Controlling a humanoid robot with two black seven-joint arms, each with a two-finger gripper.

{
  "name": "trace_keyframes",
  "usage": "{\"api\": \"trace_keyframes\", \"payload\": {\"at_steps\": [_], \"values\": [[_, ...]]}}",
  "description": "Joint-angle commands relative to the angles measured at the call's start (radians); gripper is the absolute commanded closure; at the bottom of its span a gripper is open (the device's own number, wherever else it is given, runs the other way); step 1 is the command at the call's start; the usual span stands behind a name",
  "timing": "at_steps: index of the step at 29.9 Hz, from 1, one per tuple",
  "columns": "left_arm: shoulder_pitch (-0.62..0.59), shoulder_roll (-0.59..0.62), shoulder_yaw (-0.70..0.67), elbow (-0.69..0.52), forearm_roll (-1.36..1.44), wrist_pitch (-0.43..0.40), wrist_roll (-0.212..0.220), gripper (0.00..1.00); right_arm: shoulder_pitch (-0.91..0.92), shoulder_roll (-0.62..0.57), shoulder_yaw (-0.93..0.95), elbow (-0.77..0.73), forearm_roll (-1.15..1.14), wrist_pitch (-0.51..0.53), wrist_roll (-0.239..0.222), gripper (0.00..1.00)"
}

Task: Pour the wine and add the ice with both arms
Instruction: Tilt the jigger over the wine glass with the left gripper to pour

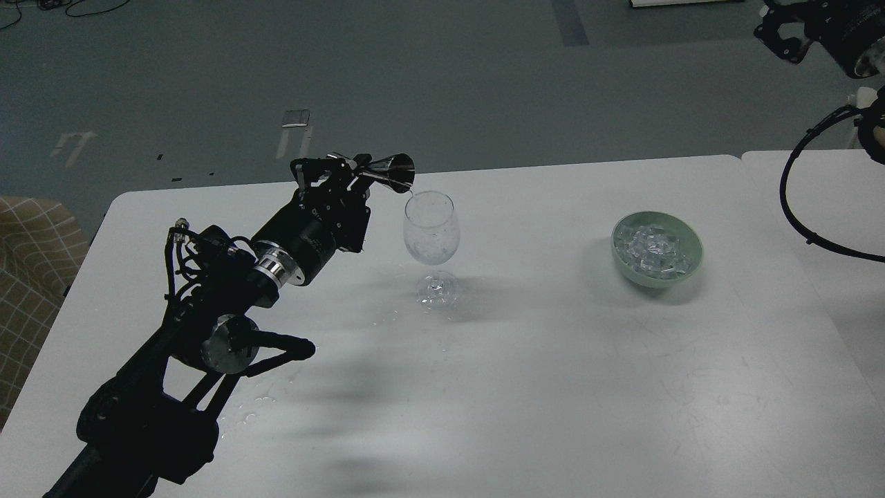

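Observation:
My left gripper (359,174) is shut on a small metal jigger (388,172), held tipped on its side with its mouth at the rim of a clear wine glass (431,242) standing on the white table (525,360). A little clear wine (431,253) sits low in the glass's bowl, barely visible. A pale green bowl (657,250) to the right holds several ice cubes (652,243). My right arm is at the top right corner, off the table; its gripper (781,34) is dark and its fingers cannot be told apart.
Small drops of spilled liquid (257,404) lie on the table near my left arm and around the glass's foot. A second white table (823,207) adjoins on the right. A black cable (795,207) loops over it. A tan checked seat (31,270) stands at the left edge.

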Motion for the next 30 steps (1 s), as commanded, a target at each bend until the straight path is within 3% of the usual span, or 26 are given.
{"api": "trace_keyframes", "payload": {"at_steps": [1, 16, 22, 30], "values": [[-0.002, 0.013, 0.016, 0.0, 0.061, -0.012, 0.0, 0.95, -0.001, 0.0, 0.0, 0.0, 0.0, 0.001, -0.001, 0.0], [-0.064, 0.049, 0.04, 0.009, 0.107, -0.031, 0.006, 0.95, -0.01, -0.013, 0.0, 0.008, 0.0, 0.001, 0.001, 0.0], [-0.099, 0.078, 0.097, 0.014, 0.306, -0.046, -0.002, 0.95, -0.01, -0.013, 0.002, 0.008, 0.0, 0.001, 0.001, 0.0], [-0.14, 0.079, 0.115, 0.012, 0.353, -0.049, 0.0, 0.95, -0.01, -0.016, 0.002, 0.008, 0.0, 0.003, 0.001, 0.0]]}}
